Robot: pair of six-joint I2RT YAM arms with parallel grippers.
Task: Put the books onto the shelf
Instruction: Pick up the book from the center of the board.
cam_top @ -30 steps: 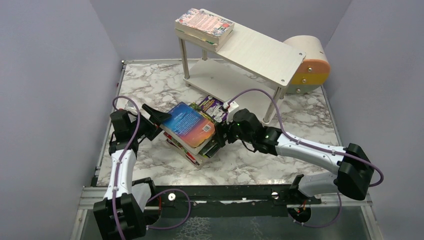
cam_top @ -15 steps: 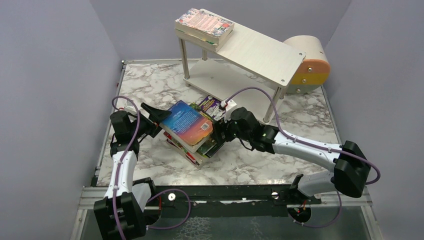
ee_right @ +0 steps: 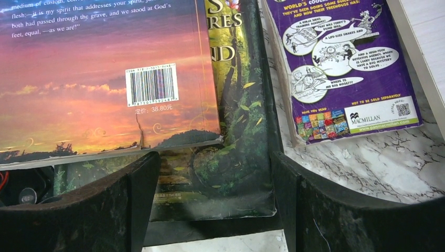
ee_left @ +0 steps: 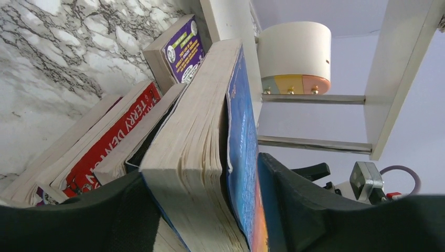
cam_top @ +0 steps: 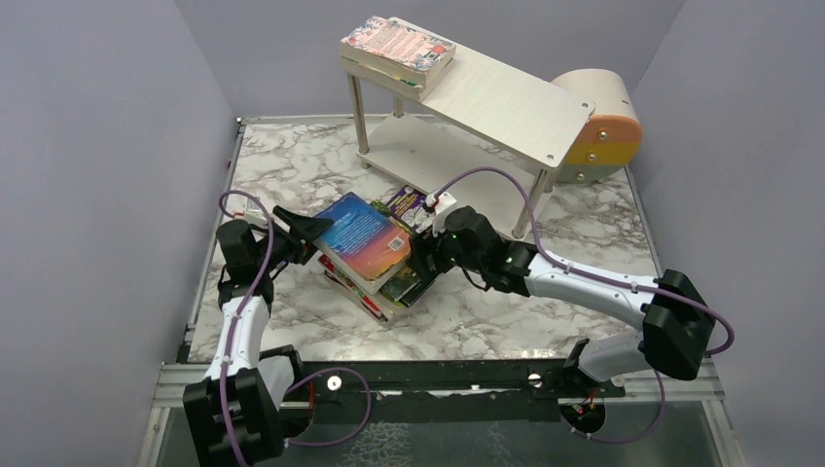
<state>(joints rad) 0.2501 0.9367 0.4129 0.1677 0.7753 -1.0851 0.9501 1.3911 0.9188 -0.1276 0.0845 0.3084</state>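
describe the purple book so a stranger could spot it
Find the shelf at the table's back. Down by its lower board, behind the stack, lies one book. It alone is purple, with cartoon speech bubbles.

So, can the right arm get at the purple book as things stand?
Probably yes: the purple book lies bare on the marble table just beside the right gripper, nothing between.

Marble-pattern tabletop (cam_top: 292,161), white with grey veins. Plain lavender-grey left wall (cam_top: 97,195), far wall (cam_top: 282,58), right wall (cam_top: 749,146) close around it. Beige-and-orange cylindrical box (cam_top: 598,107) far right, near the right wall. Dark metal rail (cam_top: 467,375) along near edge. Even, soft light.
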